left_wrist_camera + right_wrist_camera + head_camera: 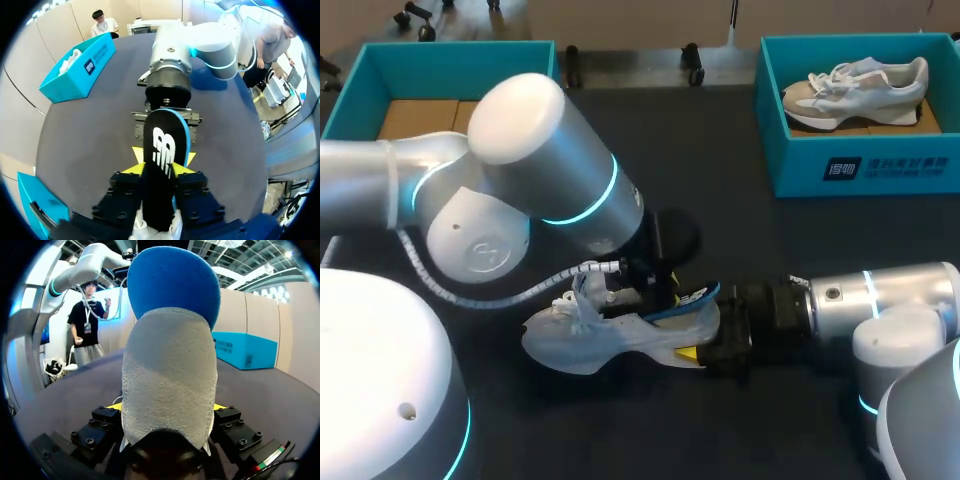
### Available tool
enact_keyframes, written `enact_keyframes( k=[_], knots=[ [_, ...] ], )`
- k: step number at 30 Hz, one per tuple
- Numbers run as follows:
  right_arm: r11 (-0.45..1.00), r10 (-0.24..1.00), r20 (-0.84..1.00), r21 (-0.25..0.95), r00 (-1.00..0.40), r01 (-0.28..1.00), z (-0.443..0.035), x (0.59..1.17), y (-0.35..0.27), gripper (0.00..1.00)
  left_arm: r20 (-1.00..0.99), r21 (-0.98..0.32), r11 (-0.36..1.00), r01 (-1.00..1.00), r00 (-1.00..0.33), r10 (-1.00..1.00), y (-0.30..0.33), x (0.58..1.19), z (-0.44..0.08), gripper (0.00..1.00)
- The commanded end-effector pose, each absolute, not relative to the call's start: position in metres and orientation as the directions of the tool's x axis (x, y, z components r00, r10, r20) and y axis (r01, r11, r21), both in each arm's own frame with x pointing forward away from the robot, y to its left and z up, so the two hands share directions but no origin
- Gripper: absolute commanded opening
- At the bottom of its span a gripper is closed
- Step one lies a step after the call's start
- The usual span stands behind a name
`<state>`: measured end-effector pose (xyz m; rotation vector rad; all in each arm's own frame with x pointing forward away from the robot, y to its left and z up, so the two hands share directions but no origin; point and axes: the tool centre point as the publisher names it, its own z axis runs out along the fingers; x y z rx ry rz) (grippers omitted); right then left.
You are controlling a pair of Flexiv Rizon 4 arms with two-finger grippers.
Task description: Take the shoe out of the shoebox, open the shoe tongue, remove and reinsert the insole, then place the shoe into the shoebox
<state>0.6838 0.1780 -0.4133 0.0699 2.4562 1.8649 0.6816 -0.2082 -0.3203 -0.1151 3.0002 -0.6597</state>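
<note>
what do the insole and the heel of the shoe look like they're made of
The insole: smooth matte black top with a white print, likely fabric; its blue edge and underside look like soft foam. The shoe, at its heel: grey with a fine fuzzy grain, probably suede or a synthetic imitation; the look can't settle which.

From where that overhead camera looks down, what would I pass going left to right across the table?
left shoebox → shoe on the table → right shoebox, with a second shoe inside it.
</note>
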Motion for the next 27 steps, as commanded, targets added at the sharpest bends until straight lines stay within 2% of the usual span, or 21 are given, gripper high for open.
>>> enact_keyframes(
  k=[1, 12, 13, 14, 16, 20, 27],
  knots=[
    [0.273, 0.071, -0.019, 0.962, -0.997, 0.002, -0.412, 0.683, 0.179, 0.00, -0.043, -0.413, 0.908, -0.067, -0.995, -0.093, -0.213, 0.689, -0.322, 0.00],
    [0.273, 0.071, -0.019, 0.962, -0.997, 0.002, -0.412, 0.683, 0.179, 0.00, -0.077, -0.441, 0.895, -0.058, -0.992, -0.103, -0.201, 0.678, -0.303, 0.00],
    [0.273, 0.071, -0.019, 0.962, -0.997, 0.002, -0.412, 0.683, 0.179, 0.00, -0.080, -0.446, 0.894, -0.053, -0.992, -0.099, -0.200, 0.676, -0.300, 0.11],
    [0.273, 0.071, -0.019, 0.962, -0.997, 0.002, -0.412, 0.683, 0.179, 0.00, -0.082, -0.447, 0.893, -0.051, -0.992, -0.098, -0.199, 0.675, -0.299, 0.16],
    [0.273, 0.071, -0.019, 0.962, -0.997, 0.002, -0.412, 0.683, 0.179, 0.00, -0.090, -0.450, 0.892, -0.045, -0.991, -0.096, -0.197, 0.671, -0.297, 0.33],
    [0.273, 0.071, -0.019, 0.962, -0.997, 0.002, -0.412, 0.683, 0.179, 0.00, -0.106, -0.454, 0.890, -0.040, -0.989, -0.099, -0.193, 0.667, -0.296, 0.39],
    [0.273, 0.071, -0.019, 0.962, -0.997, 0.002, -0.412, 0.683, 0.179, 0.00, -0.126, -0.455, 0.890, -0.038, -0.986, -0.106, -0.190, 0.662, -0.300, 0.41]
  ],
)
